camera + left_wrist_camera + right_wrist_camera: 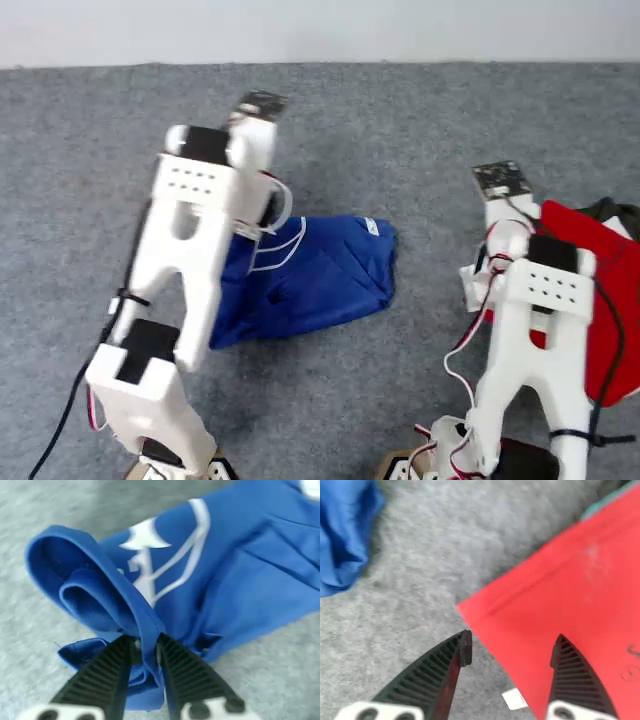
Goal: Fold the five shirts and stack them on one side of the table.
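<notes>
Pinched tight between the left jaws: a rolled fold of the blue shirt [240,575], with the rest lying crumpled on the grey desk [420,140] left of centre in the high view. Spread wide apart over a corner of the red shirt [580,590]: the right jaws, at the frame's right edge, well apart from the blue.

On my remote feed, an evenly lit, grey, felt-like worktop [400,130] spreads under the left end effector [145,644] and right end effector [512,647]; beyond them, a plain pale wall [320,30] borders it.
</notes>
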Controlling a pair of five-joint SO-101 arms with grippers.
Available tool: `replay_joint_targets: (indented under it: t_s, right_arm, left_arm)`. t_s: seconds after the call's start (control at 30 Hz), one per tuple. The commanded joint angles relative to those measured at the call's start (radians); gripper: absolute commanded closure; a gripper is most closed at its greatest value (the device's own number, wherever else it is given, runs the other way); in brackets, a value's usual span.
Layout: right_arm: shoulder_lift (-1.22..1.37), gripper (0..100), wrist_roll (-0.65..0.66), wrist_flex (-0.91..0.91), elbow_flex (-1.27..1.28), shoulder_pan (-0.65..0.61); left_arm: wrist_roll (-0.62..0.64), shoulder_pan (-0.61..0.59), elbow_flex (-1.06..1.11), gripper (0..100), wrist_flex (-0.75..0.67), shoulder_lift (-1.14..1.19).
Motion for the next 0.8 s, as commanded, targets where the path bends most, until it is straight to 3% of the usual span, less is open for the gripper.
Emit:
replay_joint_targets:
  t_s: [0.0,0.37,0.77]
  right_arm:
    - [-0.044,73.1,0.009,-0.004,-0.034,0.053]
    - [-0.044,73.1,0.009,-0.001,-0.032,0.064]
    - [-0.044,73.1,0.009,-0.001,-0.032,0.064]
  left_arm:
    - [0.011,0.091,-0.035,99,0.000,-0.052]
    - [0.012,0.278,-0.081,99,-0.078,0.066]
    - [0.060,0.350,-0.579,99,0.021,0.462]
